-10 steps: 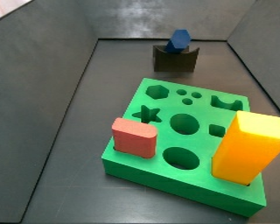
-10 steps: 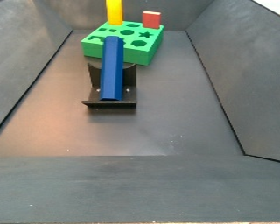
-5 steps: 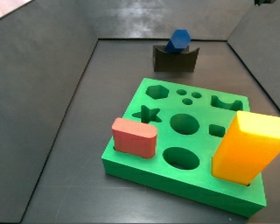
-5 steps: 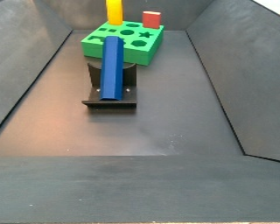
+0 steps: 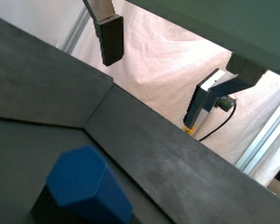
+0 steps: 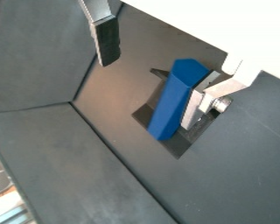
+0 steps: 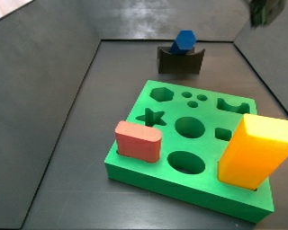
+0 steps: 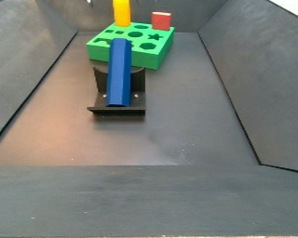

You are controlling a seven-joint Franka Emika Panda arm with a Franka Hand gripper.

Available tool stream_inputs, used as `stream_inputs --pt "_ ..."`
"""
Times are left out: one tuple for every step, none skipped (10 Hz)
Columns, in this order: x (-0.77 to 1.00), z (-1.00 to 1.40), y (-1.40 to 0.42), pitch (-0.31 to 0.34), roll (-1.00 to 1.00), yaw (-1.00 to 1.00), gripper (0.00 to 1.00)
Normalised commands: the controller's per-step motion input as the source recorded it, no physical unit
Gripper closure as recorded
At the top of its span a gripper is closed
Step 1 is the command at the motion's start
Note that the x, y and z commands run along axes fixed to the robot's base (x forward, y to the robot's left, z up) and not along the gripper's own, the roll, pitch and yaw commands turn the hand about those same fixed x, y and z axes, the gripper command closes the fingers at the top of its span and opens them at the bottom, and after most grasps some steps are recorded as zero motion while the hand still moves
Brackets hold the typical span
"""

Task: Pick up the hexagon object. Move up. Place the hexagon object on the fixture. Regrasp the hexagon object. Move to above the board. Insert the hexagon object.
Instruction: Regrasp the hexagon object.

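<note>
While the hexagon object point(image 8: 119, 72) lies lengthwise on the fixture point(image 8: 118, 102) just in front of the board point(image 8: 133, 46) in a side view, the gripper point(image 6: 166, 61) hangs apart from it with its jaws spread wide and nothing between them. Both wrist views show one silver finger point(image 5: 108, 38) with its dark pad and the other finger point(image 6: 219, 92) well apart. In a side view the blue rod's end point(image 7: 185, 39) sticks up from the dark fixture point(image 7: 180, 61) at the upper middle of the frame, behind the green board point(image 7: 194, 144), which carries a red block point(image 7: 139, 141) and a yellow block point(image 7: 256, 150). A dark blur at the upper right corner may be the gripper point(image 7: 265, 12).
</note>
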Motion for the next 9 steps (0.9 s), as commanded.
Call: stream_inputs --pt "0.07 -1.00 0.03 -0.061 0.09 0.09 0.00" --pt "0.08 -1.00 0.03 -0.070 0.08 0.07 0.00" --pt "0.08 -1.00 0.03 -0.074 0.08 0.06 0.00" --pt "0.10 -1.00 0.02 -0.074 0.07 0.03 0.00" --pt "0.10 -1.00 0.02 -0.066 0.07 0.02 0.00" --pt "0.12 -0.98 0.01 -0.050 0.07 0.00 0.00" --pt "0.11 -0.87 0.01 -0.044 0.07 0.00 0.00" --pt "0.09 -0.60 0.00 -0.017 0.06 -0.01 0.00" --pt "0.09 -0.49 0.00 -0.010 0.06 0.00 0.00"
